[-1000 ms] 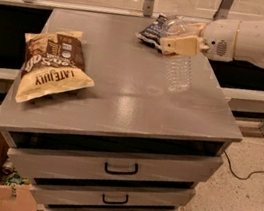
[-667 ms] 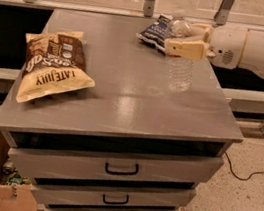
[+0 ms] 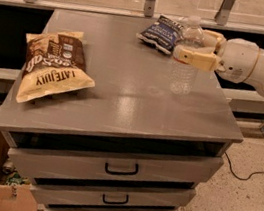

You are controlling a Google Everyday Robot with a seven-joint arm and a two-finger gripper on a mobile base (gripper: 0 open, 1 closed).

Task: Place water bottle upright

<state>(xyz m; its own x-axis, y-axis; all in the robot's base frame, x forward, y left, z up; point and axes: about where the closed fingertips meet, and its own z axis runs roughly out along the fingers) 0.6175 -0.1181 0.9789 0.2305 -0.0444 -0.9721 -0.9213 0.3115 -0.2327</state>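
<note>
Water bottle [image 3: 182,78]: long axis upright, base on drawer cabinet top [image 3: 123,96]. Gripper [image 3: 191,44]: enters from 3 o'clock, fingers closed around the bottle's shoulder.

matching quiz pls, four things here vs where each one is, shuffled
1 water bottle
2 brown chip bag
3 blue snack bag
4 hand

a lying on the left of the drawer cabinet top
b upright on the right of the top
c at the bottle's upper part, reaching in from the right
d at the back edge, behind the bottle

Pairs: 1-b, 2-a, 3-d, 4-c
</note>
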